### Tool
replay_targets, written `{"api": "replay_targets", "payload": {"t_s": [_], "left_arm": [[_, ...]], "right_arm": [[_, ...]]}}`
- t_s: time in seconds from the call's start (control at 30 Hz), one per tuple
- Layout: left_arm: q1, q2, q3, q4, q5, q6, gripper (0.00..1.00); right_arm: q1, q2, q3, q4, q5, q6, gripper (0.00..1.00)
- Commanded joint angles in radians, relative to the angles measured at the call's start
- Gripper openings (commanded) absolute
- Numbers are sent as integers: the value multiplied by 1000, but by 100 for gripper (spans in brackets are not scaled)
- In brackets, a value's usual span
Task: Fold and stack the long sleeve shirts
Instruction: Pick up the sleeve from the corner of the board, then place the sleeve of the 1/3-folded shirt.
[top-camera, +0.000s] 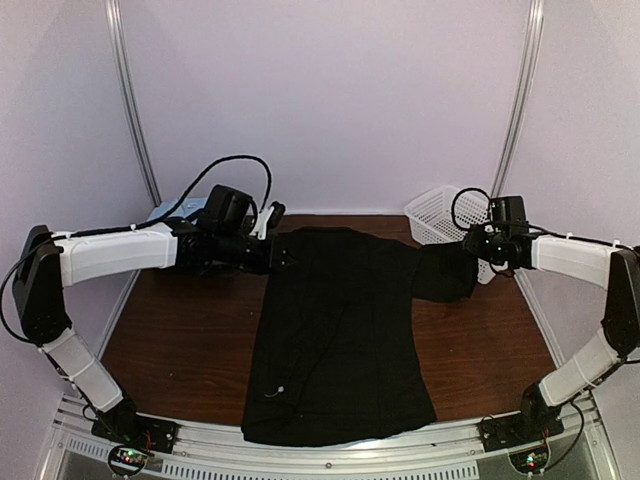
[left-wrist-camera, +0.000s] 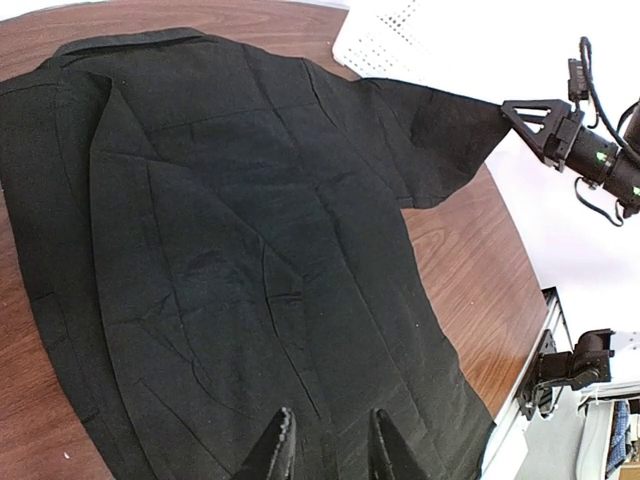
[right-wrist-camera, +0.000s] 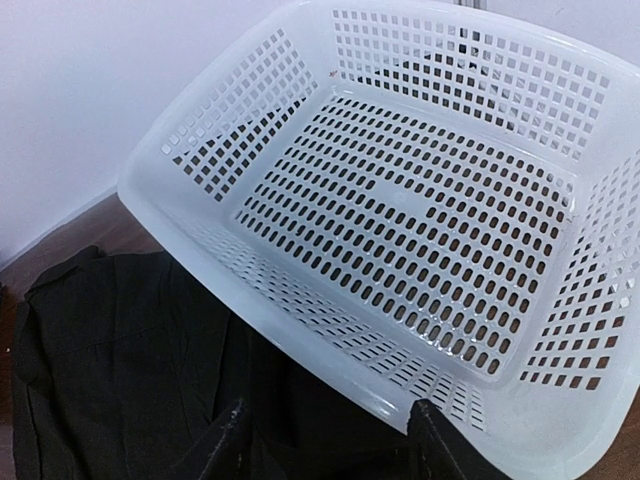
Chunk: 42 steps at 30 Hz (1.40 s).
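Observation:
A large plain black shirt (top-camera: 335, 330) lies flat down the middle of the brown table, collar at the far end. It fills the left wrist view (left-wrist-camera: 230, 260). My left gripper (top-camera: 278, 228) hovers over the collar end, open and empty (left-wrist-camera: 333, 448). My right gripper (top-camera: 478, 248) is at the tip of the shirt's right sleeve (top-camera: 445, 270), which is raised off the table in front of the basket. In the right wrist view its jaws (right-wrist-camera: 330, 440) stand wide apart with black fabric (right-wrist-camera: 130, 370) between them. A bit of light blue fabric (top-camera: 163, 211) shows behind my left arm.
A white plastic mesh basket (top-camera: 432, 215) stands at the back right, close behind the right gripper; its inside (right-wrist-camera: 400, 200) holds nothing. The table's bare wood (top-camera: 180, 330) shows left and right of the shirt. The shirt's hem reaches the near metal rail (top-camera: 330, 455).

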<state>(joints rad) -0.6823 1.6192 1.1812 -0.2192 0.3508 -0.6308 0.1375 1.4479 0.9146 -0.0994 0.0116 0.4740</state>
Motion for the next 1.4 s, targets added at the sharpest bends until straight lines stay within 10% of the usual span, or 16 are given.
{"api": "replay_targets", "payload": {"t_s": [0.0, 0.33, 1.1, 1.27, 1.37], "left_arm": [[-3, -40, -21, 13, -16, -4, 26], [-3, -58, -28, 9, -18, -10, 26], [-6, -86, -45, 12, -30, -38, 26], [-14, -129, -71, 14, -59, -32, 26], [-20, -160, -96, 23, -91, -27, 27]], "right_arm": [[-8, 32, 41, 18, -10, -24, 53], [5, 30, 61, 22, -125, -58, 1], [649, -56, -145, 109, 147, 141, 0], [649, -157, -127, 56, 260, 86, 25], [648, -199, -117, 15, 325, 67, 63]]}}
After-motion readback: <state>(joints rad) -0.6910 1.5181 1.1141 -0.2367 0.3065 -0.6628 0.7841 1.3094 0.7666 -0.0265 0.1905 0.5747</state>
